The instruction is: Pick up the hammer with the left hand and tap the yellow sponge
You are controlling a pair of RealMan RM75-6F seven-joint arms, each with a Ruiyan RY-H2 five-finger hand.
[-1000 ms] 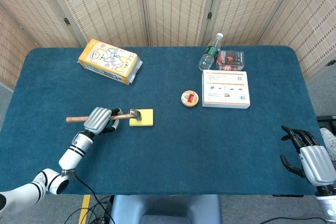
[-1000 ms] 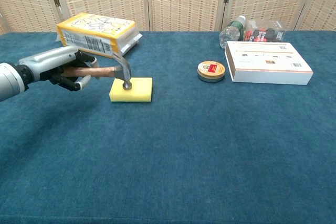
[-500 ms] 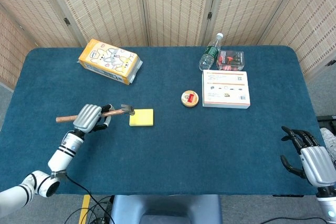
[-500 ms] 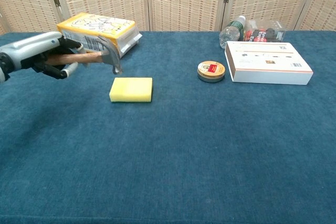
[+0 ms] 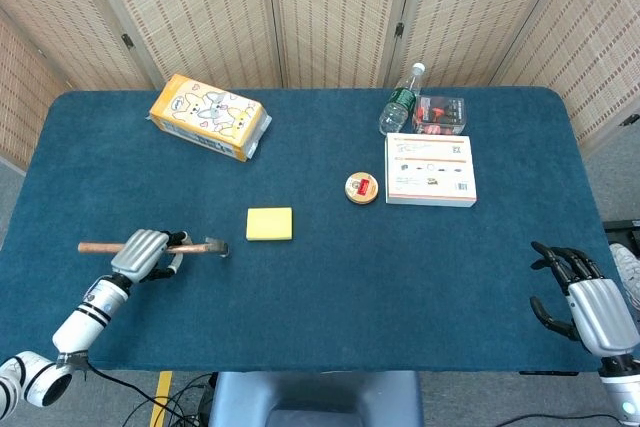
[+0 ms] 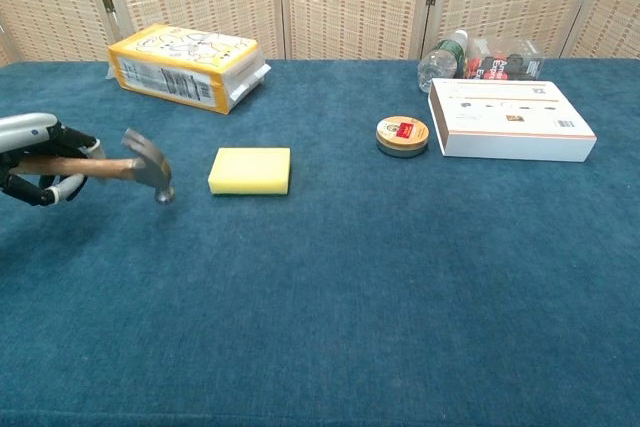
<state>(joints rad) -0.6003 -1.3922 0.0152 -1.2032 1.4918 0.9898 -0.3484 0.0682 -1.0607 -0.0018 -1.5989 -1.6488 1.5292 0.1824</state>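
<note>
My left hand (image 5: 143,252) (image 6: 38,159) grips the wooden handle of the hammer (image 5: 160,246) (image 6: 125,165) at the table's left front. The hammer lies roughly level, its metal head (image 5: 214,246) (image 6: 150,161) pointing right and held just above the cloth. The yellow sponge (image 5: 270,224) (image 6: 250,170) lies flat on the blue table, a short way right of and beyond the hammer head, untouched. My right hand (image 5: 585,297) hangs at the table's right front edge, fingers apart, holding nothing; the chest view does not show it.
A yellow tissue pack (image 5: 208,115) (image 6: 188,62) lies at the back left. A round tin (image 5: 362,187) (image 6: 402,134), a white box (image 5: 430,169) (image 6: 510,119), a water bottle (image 5: 401,100) (image 6: 442,59) and a clear container (image 5: 440,113) stand at the back right.
My left hand has lifted the hammer off the sponge and pulled it left and toward the front edge. The sponge and right hand stayed put.
</note>
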